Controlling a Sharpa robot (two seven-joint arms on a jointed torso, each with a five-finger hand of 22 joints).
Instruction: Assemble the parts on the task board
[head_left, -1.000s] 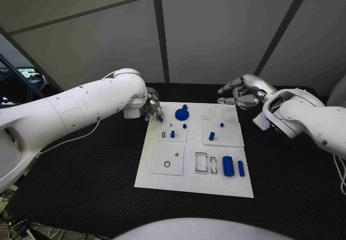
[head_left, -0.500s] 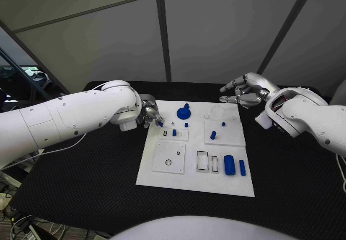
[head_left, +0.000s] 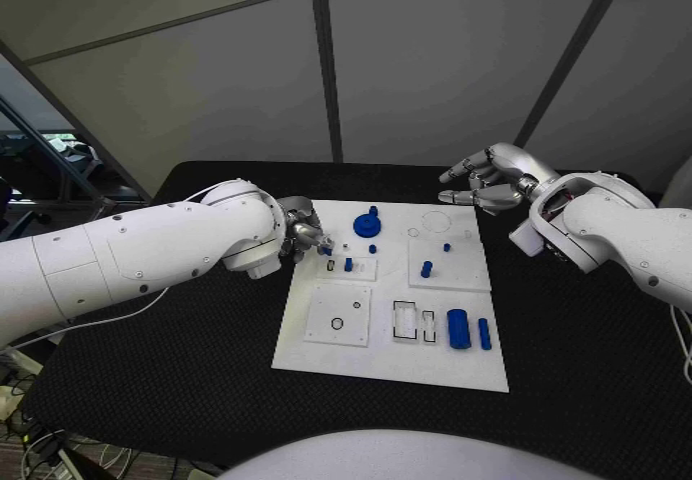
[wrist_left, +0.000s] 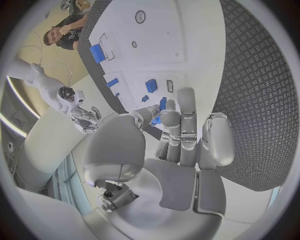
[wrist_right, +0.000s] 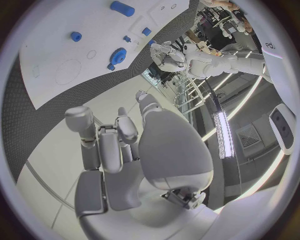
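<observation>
The black table (head_left: 173, 380) filled the lower half of the head view, and the white task board (head_left: 361, 360) lay in the middle of the frame, running from centre toward lower right.

The left arm (head_left: 130, 255) reached in from the left edge. Its left hand (head_left: 304, 238) sat at the board's upper left corner, fingers (wrist_left: 185, 107) extended close together over the board's edge; in the left wrist view the fingertips lay just beside a small blue peg (wrist_left: 162, 104), and whether they pinched anything could not be told.

The right arm (head_left: 620, 235) came from the right edge, and the right hand (head_left: 488, 182) hovered above the board's upper right corner, off the surface, fingers (wrist_right: 94, 135) curled loosely and apart, holding nothing.

On the board, a blue gear (head_left: 366, 226) stood at the upper centre. A blue cylinder (head_left: 457, 329) and a slimmer blue bar (head_left: 483, 334) lay side by side toward the lower right. A blue pin (head_left: 426, 269) stood in the right middle, and a smaller blue stub (head_left: 348, 265) stood left of centre, near the left hand.
</observation>
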